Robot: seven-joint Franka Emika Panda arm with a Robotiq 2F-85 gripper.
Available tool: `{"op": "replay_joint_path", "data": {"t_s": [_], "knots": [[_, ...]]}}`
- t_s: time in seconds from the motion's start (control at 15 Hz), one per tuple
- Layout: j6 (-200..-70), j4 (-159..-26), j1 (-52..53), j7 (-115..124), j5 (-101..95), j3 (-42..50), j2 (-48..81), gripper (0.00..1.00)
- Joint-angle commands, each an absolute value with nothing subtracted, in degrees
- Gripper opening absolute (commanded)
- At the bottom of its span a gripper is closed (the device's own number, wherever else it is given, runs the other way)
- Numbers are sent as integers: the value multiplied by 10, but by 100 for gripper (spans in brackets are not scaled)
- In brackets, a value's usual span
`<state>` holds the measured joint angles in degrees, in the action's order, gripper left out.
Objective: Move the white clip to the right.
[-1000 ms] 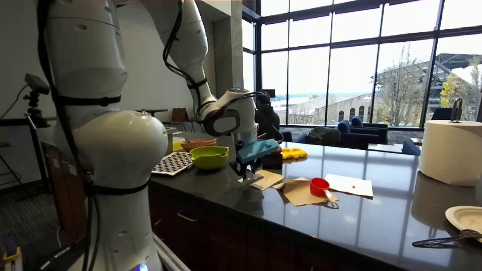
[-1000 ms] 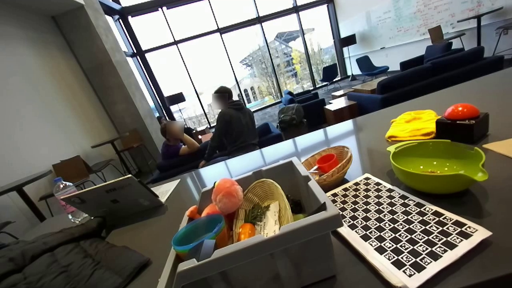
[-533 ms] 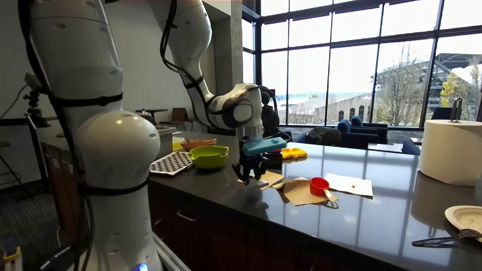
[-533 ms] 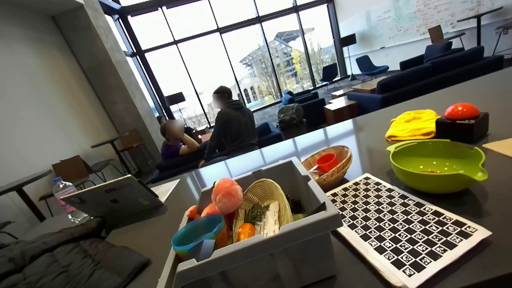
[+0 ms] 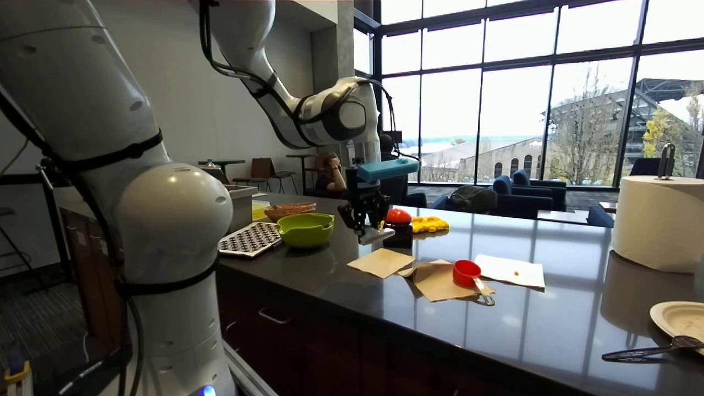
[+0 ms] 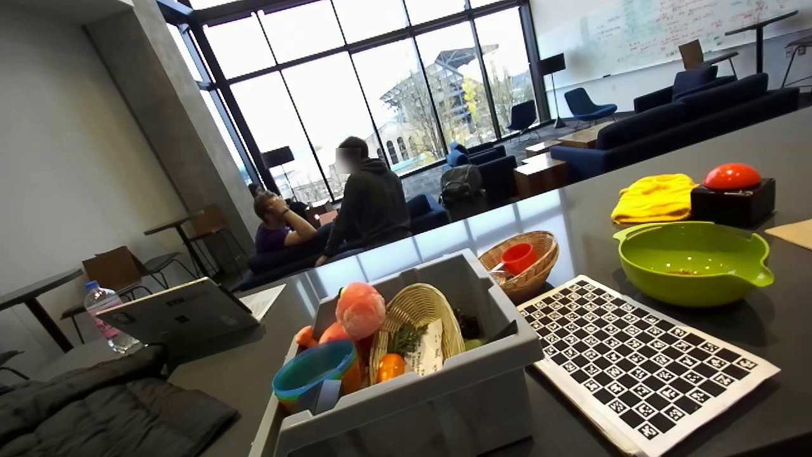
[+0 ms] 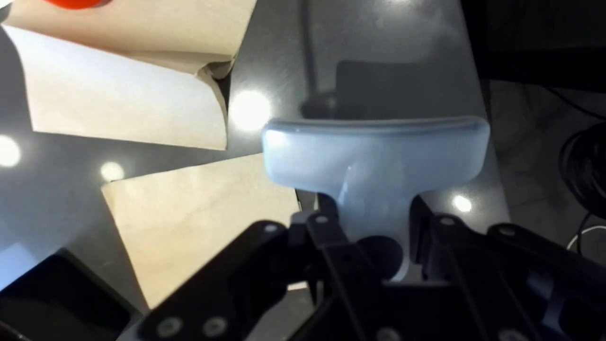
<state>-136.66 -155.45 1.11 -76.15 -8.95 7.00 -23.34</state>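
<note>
The white clip [image 5: 377, 236] is a small whitish plastic piece with a broad T-shaped head. My gripper [image 5: 369, 227] is shut on its stem and holds it in the air above the counter, behind the flat tan napkin [image 5: 381, 263]. In the wrist view the clip [image 7: 376, 156] fills the middle, its head pointing away from the fingers. The gripper's two black fingers [image 7: 375, 214] press on either side of the stem. The end of the stem is partly hidden by the gripper. Neither clip nor gripper shows in the other outside picture.
A second tan napkin [image 5: 437, 279] bears a red measuring cup [image 5: 467, 273], beside a white paper sheet [image 5: 509, 269]. The green bowl [image 5: 306, 230], a red button [image 5: 398, 216] and a yellow cloth [image 5: 430, 224] stand nearby. A paper towel roll [image 5: 657, 223] stands at right.
My gripper first moves slightly right, low over the counter, then rises with the white clip held in it. The tan napkin below is uncovered. The other objects stay in place.
</note>
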Motion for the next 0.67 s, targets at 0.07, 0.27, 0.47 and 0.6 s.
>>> {"op": "replay_joint_path", "data": {"t_s": [0.07,0.27,0.47,0.6], "knots": [[-1422,-1578,41,-873,-77,99,-261,11],[-1435,-1583,68,-967,-60,112,-251,11],[-1401,-1573,85,-1049,-53,110,-236,11],[-1378,-1566,93,-1103,-50,107,-227,11]]}}
